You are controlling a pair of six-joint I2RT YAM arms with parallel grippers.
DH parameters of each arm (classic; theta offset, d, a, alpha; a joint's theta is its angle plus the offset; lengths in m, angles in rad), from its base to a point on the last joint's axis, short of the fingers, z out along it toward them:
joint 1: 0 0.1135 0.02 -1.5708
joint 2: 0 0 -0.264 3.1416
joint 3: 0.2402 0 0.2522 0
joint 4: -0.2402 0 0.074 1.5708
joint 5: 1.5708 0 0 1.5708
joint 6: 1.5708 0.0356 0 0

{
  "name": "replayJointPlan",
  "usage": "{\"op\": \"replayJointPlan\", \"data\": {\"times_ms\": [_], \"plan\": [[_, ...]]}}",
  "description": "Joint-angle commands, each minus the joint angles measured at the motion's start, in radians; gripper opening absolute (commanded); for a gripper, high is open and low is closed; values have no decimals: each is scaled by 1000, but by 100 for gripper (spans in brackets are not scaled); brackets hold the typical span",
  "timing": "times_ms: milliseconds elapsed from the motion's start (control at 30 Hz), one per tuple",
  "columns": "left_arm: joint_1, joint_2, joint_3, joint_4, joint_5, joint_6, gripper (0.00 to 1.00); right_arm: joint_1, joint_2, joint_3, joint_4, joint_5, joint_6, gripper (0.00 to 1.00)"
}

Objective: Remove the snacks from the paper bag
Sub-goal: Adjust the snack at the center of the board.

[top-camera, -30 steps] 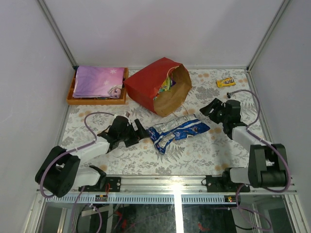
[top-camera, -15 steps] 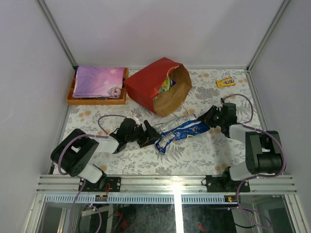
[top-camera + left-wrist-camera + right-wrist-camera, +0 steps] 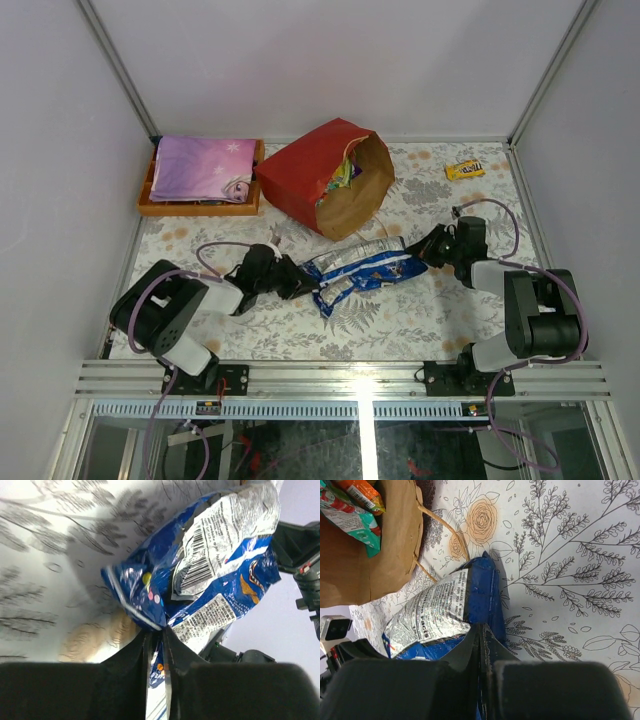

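- Left gripper (image 3: 303, 283): my jaws clenched on the left end of the blue bag (image 3: 365, 268).
- Right gripper (image 3: 427, 250): my jaws clenched on its right end.
- Blue bag: crumpled, spanning between my two grippers, just in front of the paper bag's mouth. I cannot tell whether it is resting on the table (image 3: 420, 320) or lifted.
- Paper bag (image 3: 305, 170): on its side, far centre, mouth open. An orange packet (image 3: 362, 492) and a teal packet (image 3: 350, 520) are inside.
- Yellow bar (image 3: 464, 170): on the table, far right.
- Tray (image 3: 150, 208): far left.

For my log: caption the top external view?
Left claw and right claw pinch opposite ends of the blue-white bag near the paper bag.
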Motion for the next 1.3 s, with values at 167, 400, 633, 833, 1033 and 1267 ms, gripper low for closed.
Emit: {"op": "replayJointPlan", "data": {"times_ms": [167,400,633,833,1033,1267], "plan": [[104,-121,14,-181,-76,108,6,-1,-45,-31,17,-10,-10,0],[165,-264,41,-425,-215,222,17,-1,-85,-99,38,38,9,0],[167,-241,52,-401,-174,231,69,-1,-51,-114,82,26,23,0],[161,-139,9,-219,-80,170,73,-1,-40,-106,89,19,25,0],[109,-19,66,-178,-69,170,65,-1,-40,-108,93,13,27,0],[66,32,95,-161,-64,149,2,-1,-89,-123,94,12,38,0]]}}
